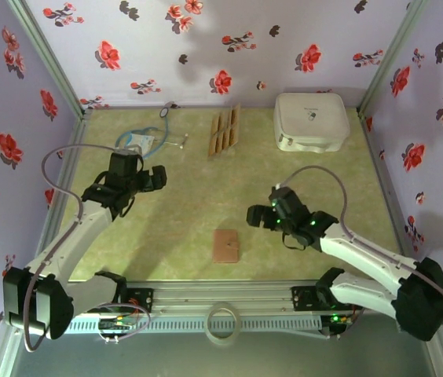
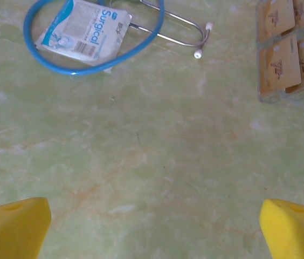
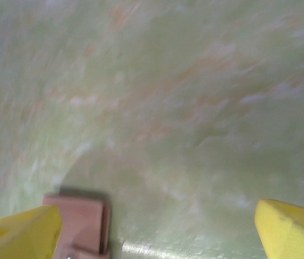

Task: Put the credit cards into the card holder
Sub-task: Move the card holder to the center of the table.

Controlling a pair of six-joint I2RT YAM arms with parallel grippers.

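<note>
The credit cards [image 1: 224, 132] are thin tan pieces side by side at the back of the table; in the left wrist view the cards [image 2: 292, 48] sit at the top right. The card holder [image 1: 226, 246], a small reddish-brown wallet, lies folded near the front middle. My left gripper [image 1: 155, 179] hangs over bare table left of centre; its yellow fingertips [image 2: 12, 229] stand wide, so the left gripper [image 2: 154, 232] is open and empty. My right gripper [image 1: 254, 216] hovers up and right of the card holder [image 3: 82, 224], which shows beside its left fingertip [image 3: 20, 234]. The right gripper [image 3: 157, 232] is open, nothing between the jaws.
A blue-tubed stethoscope [image 1: 147, 141] with a white surgical packet [image 2: 84, 29] lies at the back left. A white rounded case [image 1: 311, 121] stands at the back right. A tape ring [image 1: 223, 322] rests on the front rail. Flowered walls close in three sides.
</note>
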